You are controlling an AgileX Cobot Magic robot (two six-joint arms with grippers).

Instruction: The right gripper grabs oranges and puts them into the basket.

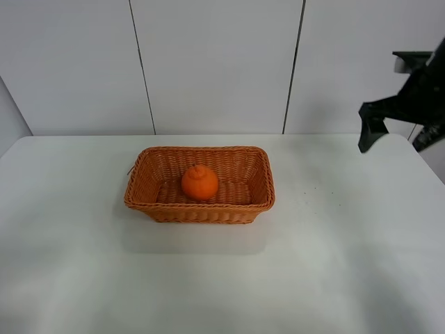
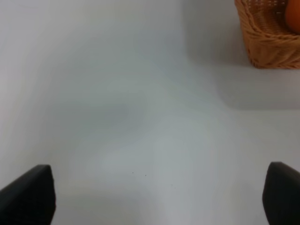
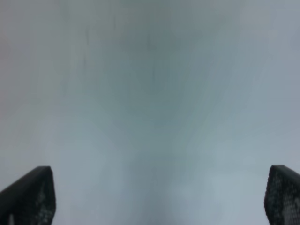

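Basically done, by the look of it: orange (image 1: 199, 182) sits inside the basket (image 1: 149, 182), on its floor around the middle, knob up, touching nothing but weave. Basket is mid-table (image 1: 69, 264), long side across the high view.

Left to right. Left gripper (image 2: 154, 197) doesn't show in the high view at all; only its wrist view has it, two dark fingertips (image 2: 28, 197) spread wide apart at the frame's lower corners, bare table between them, nothing held. That view catches a basket corner (image 2: 267, 40) and a sliver of orange (image 2: 294, 16), so the left arm seems parked off to the side, out of the way, probably because the task is the other arm's job.

Right gripper (image 1: 400, 115) hangs at 2 o'clock of the basket, well apart, raised above the table edge and partly cut off by the frame. Its wrist view shows the fingertips (image 3: 28, 197) spread wide, nothing between, only blurry pale surface beyond. Empty and pulled away fits a drop already made.

Hard to tell: claw detail in the high view is just a black silhouette; the orange's stem can't be made out; nothing else lies on the visible table, though both wrist views are soft.
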